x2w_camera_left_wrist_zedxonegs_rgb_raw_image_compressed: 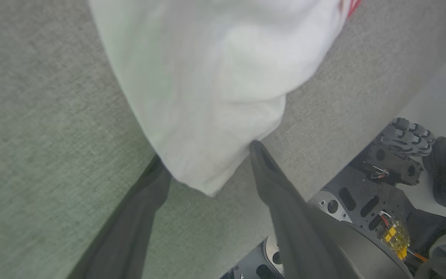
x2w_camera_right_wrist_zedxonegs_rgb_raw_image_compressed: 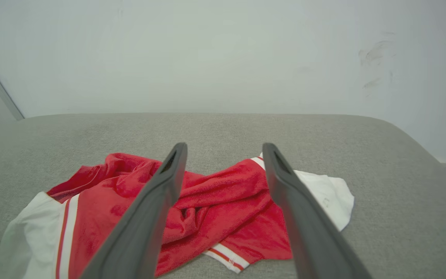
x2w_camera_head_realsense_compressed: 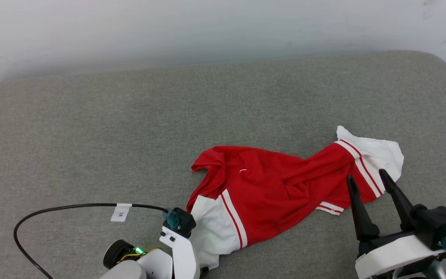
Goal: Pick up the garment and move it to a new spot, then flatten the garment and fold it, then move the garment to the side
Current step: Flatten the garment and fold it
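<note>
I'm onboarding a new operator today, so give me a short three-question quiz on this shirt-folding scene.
1. True or false: the garment lies neatly folded on the grey surface.
2. Which part of it lies by the left gripper's fingertips? A) white sleeve B) red collar C) black lettering
3. Fill in: the right gripper's jaws stand ___.
Key: 1 false; 2 A; 3 open.
</note>
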